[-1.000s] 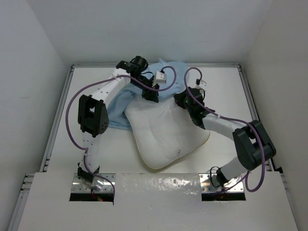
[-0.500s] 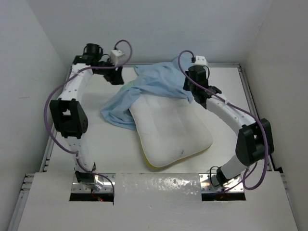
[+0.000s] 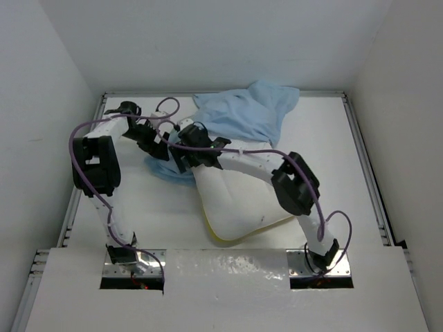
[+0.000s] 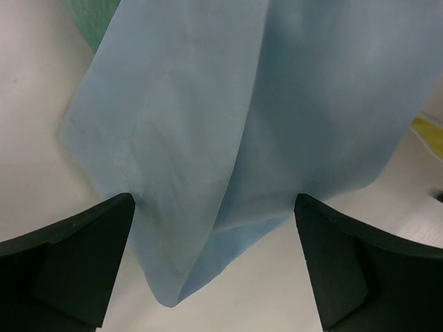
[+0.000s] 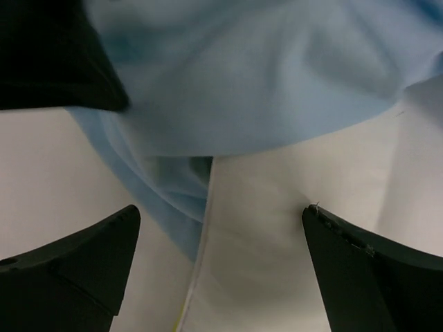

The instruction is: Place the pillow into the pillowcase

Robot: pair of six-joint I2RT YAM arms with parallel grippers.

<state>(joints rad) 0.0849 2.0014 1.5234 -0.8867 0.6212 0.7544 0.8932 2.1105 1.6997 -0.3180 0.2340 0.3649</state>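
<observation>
**Surroundings as I find them**

I work on a white table (image 3: 332, 145), with metal rails (image 3: 75, 200) along both its sides. White walls (image 3: 221, 48) enclose it on three sides. A white panel (image 3: 228, 290) covers the near edge.

A flat matte white tabletop (image 3: 332, 159) lies beneath the fingers (image 4: 62, 270), edged by pale metal rails (image 3: 364, 166) and boxed by plain white walls (image 3: 221, 41) beyond and beside them, evenly lit.

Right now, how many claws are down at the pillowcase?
2. The left claw hangs open over the pillowcase's left edge. The right claw, also open, sits just beside it, where the pillowcase meets the pillow.
</observation>
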